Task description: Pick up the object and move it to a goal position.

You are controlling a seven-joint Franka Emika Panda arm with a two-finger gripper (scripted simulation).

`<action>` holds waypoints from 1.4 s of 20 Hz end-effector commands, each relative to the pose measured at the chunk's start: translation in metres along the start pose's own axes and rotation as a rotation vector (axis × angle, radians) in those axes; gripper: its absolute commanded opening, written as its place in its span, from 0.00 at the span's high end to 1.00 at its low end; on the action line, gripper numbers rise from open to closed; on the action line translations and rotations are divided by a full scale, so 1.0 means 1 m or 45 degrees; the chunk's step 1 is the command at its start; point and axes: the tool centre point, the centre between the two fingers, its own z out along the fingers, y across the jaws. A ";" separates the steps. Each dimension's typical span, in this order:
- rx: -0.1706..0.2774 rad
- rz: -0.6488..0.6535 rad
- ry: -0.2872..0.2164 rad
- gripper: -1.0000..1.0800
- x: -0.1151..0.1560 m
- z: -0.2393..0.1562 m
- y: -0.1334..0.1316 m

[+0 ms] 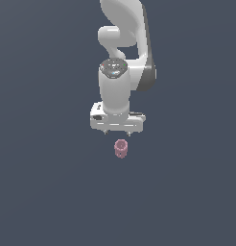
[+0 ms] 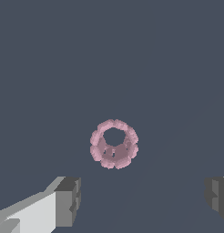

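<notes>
The object (image 1: 121, 148) is a small pink, short cylinder with a ridged side and a hollowed round top, standing on the dark floor. In the wrist view the object (image 2: 114, 144) lies ahead of the fingers, apart from both. My gripper (image 1: 117, 132) hangs just above and behind it in the exterior view, with only short finger stubs showing under the white hand. The gripper (image 2: 143, 199) is open, its two dark fingertips (image 2: 69, 200) far apart with nothing between them. The object is much narrower than that gap.
The white arm (image 1: 124, 43) rises from the hand toward the top of the exterior view. A plain dark grey floor (image 1: 43, 192) stretches all around the object.
</notes>
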 end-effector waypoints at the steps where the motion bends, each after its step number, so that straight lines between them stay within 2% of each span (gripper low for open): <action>1: -0.003 0.048 -0.001 0.04 0.001 0.006 -0.002; 15: -0.028 0.371 -0.003 0.04 0.008 0.043 -0.012; 28: -0.034 0.429 -0.003 0.04 0.008 0.054 -0.015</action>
